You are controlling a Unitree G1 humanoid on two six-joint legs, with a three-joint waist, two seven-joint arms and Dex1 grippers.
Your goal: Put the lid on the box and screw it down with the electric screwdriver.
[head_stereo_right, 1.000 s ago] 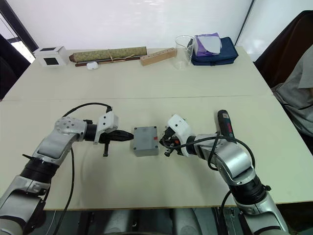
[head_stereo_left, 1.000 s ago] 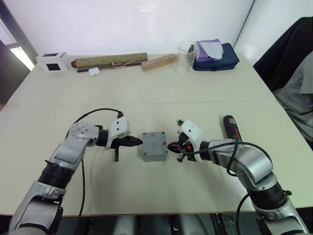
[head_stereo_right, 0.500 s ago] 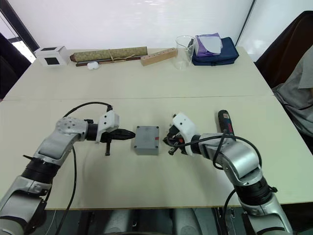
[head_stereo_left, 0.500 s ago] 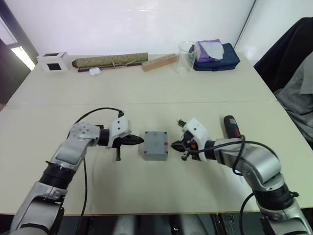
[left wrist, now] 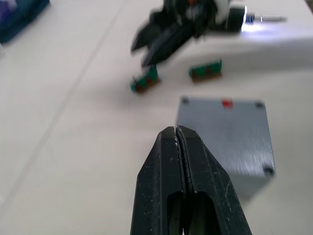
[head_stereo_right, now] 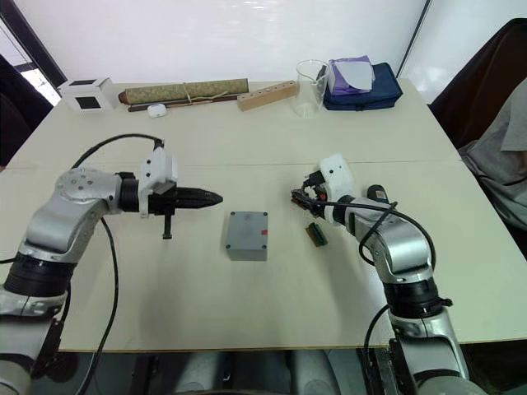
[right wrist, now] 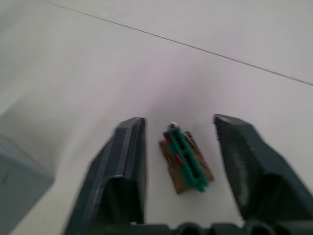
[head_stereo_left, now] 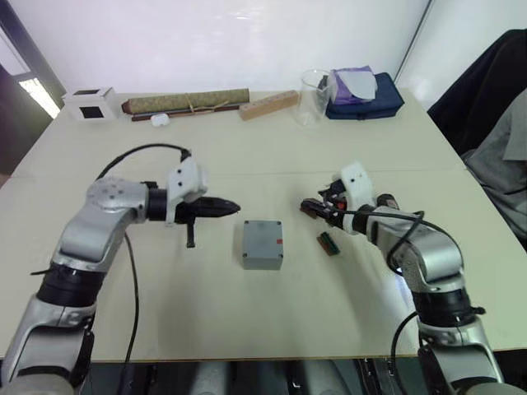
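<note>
The lidded box [head_stereo_left: 263,244] sits between the grippers; the left gripper [head_stereo_left: 233,206] is pinched together, empty, the right gripper [right wrist: 179,147] spread above a green terminal block [right wrist: 185,159].

Your box [head_stereo_left: 263,243] was plain grey with a small red mark on one side, resting on a pale cream table [head_stereo_left: 247,156]. The little connector block [right wrist: 185,158] was green over brown. Both grippers, left [head_stereo_left: 229,206] and right [head_stereo_left: 308,206], had black fingers behind white housings. The far roll [head_stereo_left: 185,102] was mottled olive-brown.

One box [head_stereo_left: 262,243] — two pincers [head_stereo_left: 233,206] [head_stereo_left: 309,206]
</note>
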